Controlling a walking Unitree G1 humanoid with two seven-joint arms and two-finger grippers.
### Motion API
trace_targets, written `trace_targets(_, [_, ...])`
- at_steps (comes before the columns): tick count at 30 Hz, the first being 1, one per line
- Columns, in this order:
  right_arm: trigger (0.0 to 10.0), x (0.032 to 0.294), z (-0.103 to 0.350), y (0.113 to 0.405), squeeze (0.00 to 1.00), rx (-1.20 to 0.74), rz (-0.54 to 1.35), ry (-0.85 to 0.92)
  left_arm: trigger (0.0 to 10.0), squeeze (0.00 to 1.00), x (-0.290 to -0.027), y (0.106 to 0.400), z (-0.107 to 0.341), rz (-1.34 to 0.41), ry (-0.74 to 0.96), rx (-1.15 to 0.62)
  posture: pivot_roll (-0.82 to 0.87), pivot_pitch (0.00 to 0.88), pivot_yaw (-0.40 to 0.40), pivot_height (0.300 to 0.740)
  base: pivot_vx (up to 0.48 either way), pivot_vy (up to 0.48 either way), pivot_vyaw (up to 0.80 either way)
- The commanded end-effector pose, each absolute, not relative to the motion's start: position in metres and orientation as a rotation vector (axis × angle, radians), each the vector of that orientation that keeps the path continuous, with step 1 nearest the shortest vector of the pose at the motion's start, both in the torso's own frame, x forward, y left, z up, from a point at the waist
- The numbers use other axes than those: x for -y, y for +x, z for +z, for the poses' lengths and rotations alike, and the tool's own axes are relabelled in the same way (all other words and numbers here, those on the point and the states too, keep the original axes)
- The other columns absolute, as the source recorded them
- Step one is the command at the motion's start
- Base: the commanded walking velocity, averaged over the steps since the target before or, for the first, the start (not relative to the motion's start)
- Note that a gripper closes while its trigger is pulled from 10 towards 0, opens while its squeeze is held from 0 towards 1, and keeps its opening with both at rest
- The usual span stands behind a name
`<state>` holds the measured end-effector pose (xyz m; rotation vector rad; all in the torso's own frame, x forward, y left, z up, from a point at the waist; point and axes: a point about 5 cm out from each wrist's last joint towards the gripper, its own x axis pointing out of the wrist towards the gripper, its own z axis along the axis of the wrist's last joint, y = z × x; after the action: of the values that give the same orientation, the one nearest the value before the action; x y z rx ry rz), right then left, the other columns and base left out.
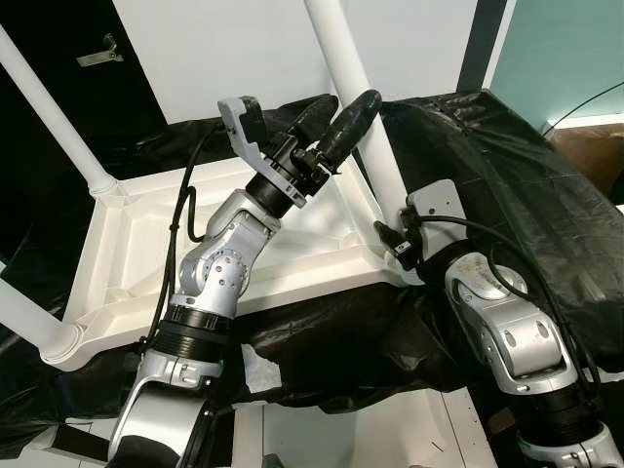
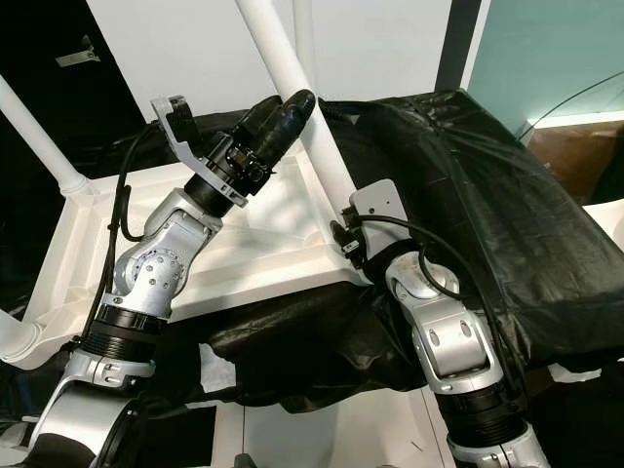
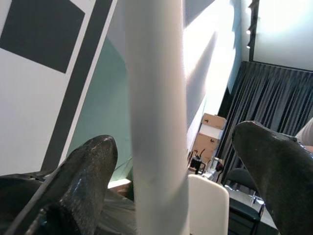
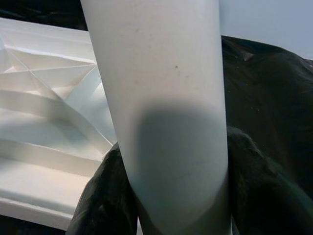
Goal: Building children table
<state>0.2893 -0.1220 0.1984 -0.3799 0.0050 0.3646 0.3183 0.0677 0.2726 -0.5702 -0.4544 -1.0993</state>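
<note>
While R hand (image 4: pixel 176 196) grips leg (image 4: pixel 161 98).

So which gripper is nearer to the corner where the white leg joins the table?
Right. The right gripper clasps the leg just above that corner; the left gripper straddles it higher up.

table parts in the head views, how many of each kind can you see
White table legs: 4: one near both pincers, one at the far left corner, one at the near left corner, one at the far right corner.
Upturned white tabletop: 1.
Total: 5.
</note>
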Motion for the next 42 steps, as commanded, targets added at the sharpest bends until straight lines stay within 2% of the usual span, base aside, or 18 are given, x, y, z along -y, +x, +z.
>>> trace_targets(1, [0.0, 0.118, 0.199, 0.289, 0.00, -0.002, 0.393, -0.409, 10.0, 1.00, -0.064, 0.297, 0.276, -1.468, -0.484, 0.577, -0.18, 0.003, 0.069, 0.740, 0.000, 0.000, 0.00])
trace_targets(4, [0.0, 0.117, 0.199, 0.289, 0.00, -0.001, 0.403, -0.420, 10.0, 1.00, -0.064, 0.298, 0.276, -1.451, -0.462, 0.583, -0.18, 0.002, 0.069, 0.740, 0.000, 0.000, 0.00])
trace_targets(5, [0.0, 0.115, 0.199, 0.288, 0.00, 0.003, 0.422, -0.446, 10.0, 0.58, -0.062, 0.301, 0.276, -1.412, -0.427, 0.574, -0.18, 0.003, 0.069, 0.740, 0.000, 0.000, 0.00])
trace_targets(7, [0.0, 0.114, 0.199, 0.287, 0.00, 0.005, 0.430, -0.459, 10.0, 0.58, -0.061, 0.303, 0.276, -1.394, -0.417, 0.564, -0.18, 0.003, 0.069, 0.740, 0.000, 0.000, 0.00])
trace_targets(8, [0.0, 0.113, 0.199, 0.287, 0.00, 0.005, 0.438, -0.469, 10.0, 0.09, -0.060, 0.305, 0.276, -1.377, -0.405, 0.557, -0.18, 0.003, 0.069, 0.740, 0.000, 0.000, 0.00])
trace_targets(9, [0.0, 0.113, 0.199, 0.287, 0.00, 0.005, 0.438, -0.469, 10.0, 0.09, -0.060, 0.305, 0.276, -1.377, -0.405, 0.557, -0.18, 0.003, 0.069, 0.740, 0.000, 0.000, 0.00])
trace_targets(10, [0.0, 0.112, 0.197, 0.285, 0.00, -0.004, 0.451, -0.479, 10.0, 0.00, -0.058, 0.309, 0.277, -1.347, -0.403, 0.551, -0.18, 0.005, 0.070, 0.740, 0.000, 0.000, 0.00])
trace_targets(23, [0.0, 0.121, 0.185, 0.273, 0.00, -0.051, 0.447, -0.487, 10.0, 0.00, -0.067, 0.330, 0.286, -1.168, -0.454, 0.553, -0.19, 0.006, 0.070, 0.740, 0.000, 0.000, 0.00])
trace_targets(24, [0.0, 0.125, 0.183, 0.271, 0.00, -0.062, 0.438, -0.488, 4.3, 0.00, -0.068, 0.330, 0.286, -1.176, -0.464, 0.557, -0.19, 0.008, 0.073, 0.740, 0.000, 0.000, 0.00])
trace_targets(25, [0.0, 0.127, 0.182, 0.269, 0.00, -0.068, 0.434, -0.490, 4.3, 0.00, -0.069, 0.330, 0.286, -1.186, -0.469, 0.561, -0.19, 0.008, 0.073, 0.740, 0.000, 0.000, 0.00])
trace_targets(26, [0.0, 0.129, 0.181, 0.269, 0.00, -0.071, 0.428, -0.495, 0.0, 0.00, -0.068, 0.328, 0.285, -1.210, -0.476, 0.565, -0.20, 0.009, 0.074, 0.740, 0.000, 0.000, 0.00])
trace_targets(28, [0.0, 0.130, 0.181, 0.268, 0.00, -0.071, 0.426, -0.498, 0.0, 0.00, -0.068, 0.326, 0.285, -1.226, -0.480, 0.568, -0.20, 0.009, 0.074, 0.740, 0.000, 0.000, 0.00])
trace_targets(30, [7.0, 0.132, 0.183, 0.270, 0.00, -0.064, 0.410, -0.503, 0.0, 0.00, -0.065, 0.322, 0.285, -1.263, -0.481, 0.581, -0.20, 0.008, 0.075, 0.740, 0.000, 0.000, 0.00])
trace_targets(32, [7.0, 0.133, 0.184, 0.270, 0.00, -0.060, 0.403, -0.504, 0.0, 0.00, -0.064, 0.320, 0.285, -1.272, -0.481, 0.586, -0.20, 0.008, 0.075, 0.740, 0.000, 0.000, 0.00])
trace_targets(33, [9.2, 0.133, 0.185, 0.271, 0.00, -0.058, 0.399, -0.504, 0.0, 0.00, -0.064, 0.320, 0.285, -1.277, -0.481, 0.589, -0.20, 0.008, 0.075, 0.740, 0.000, 0.000, 0.00])
trace_targets(34, [9.2, 0.133, 0.185, 0.271, 0.00, -0.058, 0.399, -0.504, 0.0, 0.00, -0.064, 0.320, 0.285, -1.277, -0.481, 0.589, -0.20, 0.008, 0.075, 0.740, 0.000, 0.000, 0.00])
trace_targets(35, [10.0, 0.134, 0.186, 0.272, 0.00, -0.054, 0.391, -0.504, 0.0, 0.00, -0.064, 0.319, 0.285, -1.282, -0.482, 0.594, -0.20, 0.006, 0.075, 0.740, 0.000, 0.000, 0.00])
trace_targets(42, [10.0, 0.133, 0.190, 0.275, 0.00, -0.033, 0.363, -0.502, 0.0, 0.00, -0.065, 0.317, 0.286, -1.288, -0.473, 0.606, -0.19, 0.005, 0.074, 0.740, 0.000, 0.000, 0.00])
